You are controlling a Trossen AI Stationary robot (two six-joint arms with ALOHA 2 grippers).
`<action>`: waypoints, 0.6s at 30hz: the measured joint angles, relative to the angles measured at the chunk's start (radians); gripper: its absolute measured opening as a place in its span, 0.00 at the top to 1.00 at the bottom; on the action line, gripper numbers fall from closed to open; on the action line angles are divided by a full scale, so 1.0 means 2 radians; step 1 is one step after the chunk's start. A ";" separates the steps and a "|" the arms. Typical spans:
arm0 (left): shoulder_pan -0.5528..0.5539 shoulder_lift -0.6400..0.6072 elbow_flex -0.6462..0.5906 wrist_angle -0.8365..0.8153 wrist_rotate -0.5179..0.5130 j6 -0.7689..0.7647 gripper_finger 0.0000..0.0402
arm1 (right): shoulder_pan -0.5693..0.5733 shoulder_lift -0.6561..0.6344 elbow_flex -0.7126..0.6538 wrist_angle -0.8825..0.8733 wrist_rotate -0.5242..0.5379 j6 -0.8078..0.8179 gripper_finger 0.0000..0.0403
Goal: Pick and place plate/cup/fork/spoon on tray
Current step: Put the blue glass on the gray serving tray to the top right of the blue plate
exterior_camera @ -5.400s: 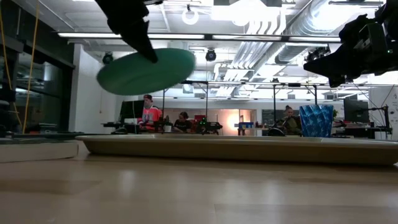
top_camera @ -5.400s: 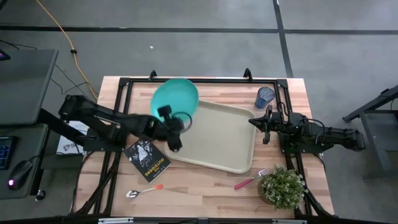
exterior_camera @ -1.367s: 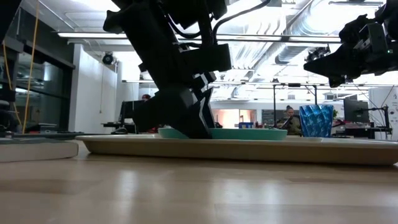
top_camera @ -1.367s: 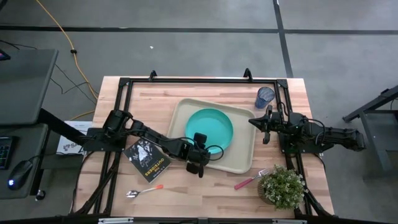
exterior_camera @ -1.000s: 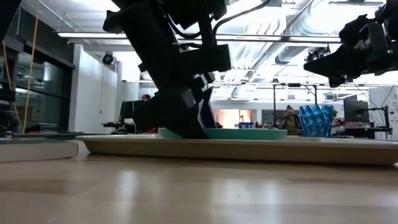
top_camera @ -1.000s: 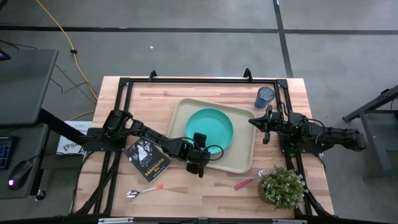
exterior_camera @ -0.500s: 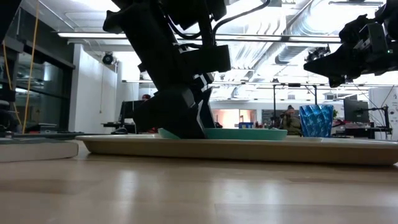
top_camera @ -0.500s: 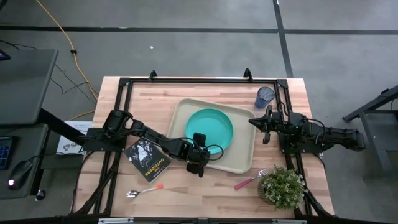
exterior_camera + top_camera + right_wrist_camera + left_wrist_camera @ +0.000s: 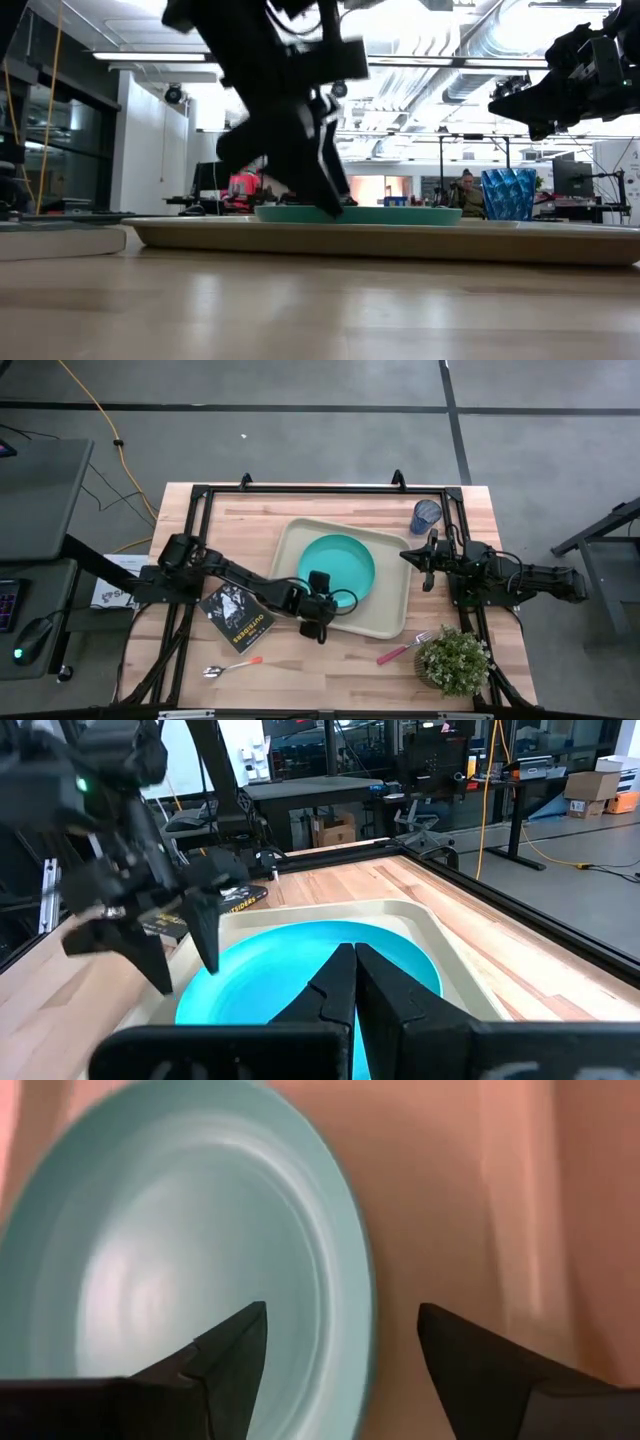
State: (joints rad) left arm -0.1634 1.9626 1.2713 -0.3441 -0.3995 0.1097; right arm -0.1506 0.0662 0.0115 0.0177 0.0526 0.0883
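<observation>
1. Plate (image 9: 337, 566): turquoise, lying flat inside the tray (image 9: 392, 610), centre of the high view.
2. Tray: beige, rectangular, resting on the wooden surface (image 9: 300, 660), tilted slightly in the frame.
3. Left hand (image 9: 331, 598): over the plate's lower-left rim in the high view; fingers (image 9: 235, 1350) spread apart, straddling the plate edge and gripping nothing.
4. Right hand (image 9: 404, 556): at the tray's right edge, raised above the surface in the low view; fingers pressed together, empty.
5. Cup (image 9: 426, 516): blue, upright on the surface, upper right, outside the tray.
6. Fork (image 9: 404, 650): red-pink handle, lower right, below the tray and beside the potted plant (image 9: 453, 660).
7. Spoon (image 9: 232, 666): orange handle, lower left, below the dark book (image 9: 236, 616).
</observation>
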 joint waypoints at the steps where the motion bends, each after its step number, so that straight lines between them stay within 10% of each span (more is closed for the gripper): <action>1: -0.001 -0.008 0.000 -0.004 0.000 -0.003 0.40 | 0.000 0.000 0.000 0.000 0.000 0.000 1.00; 18: -0.053 -0.231 0.000 -0.055 -0.007 -0.040 0.40 | 0.000 0.000 0.000 0.000 0.000 0.000 1.00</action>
State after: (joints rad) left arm -0.2685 1.5008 1.2713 -0.4532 -0.4134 0.0298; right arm -0.1505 0.0662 0.0116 0.0177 0.0528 0.0886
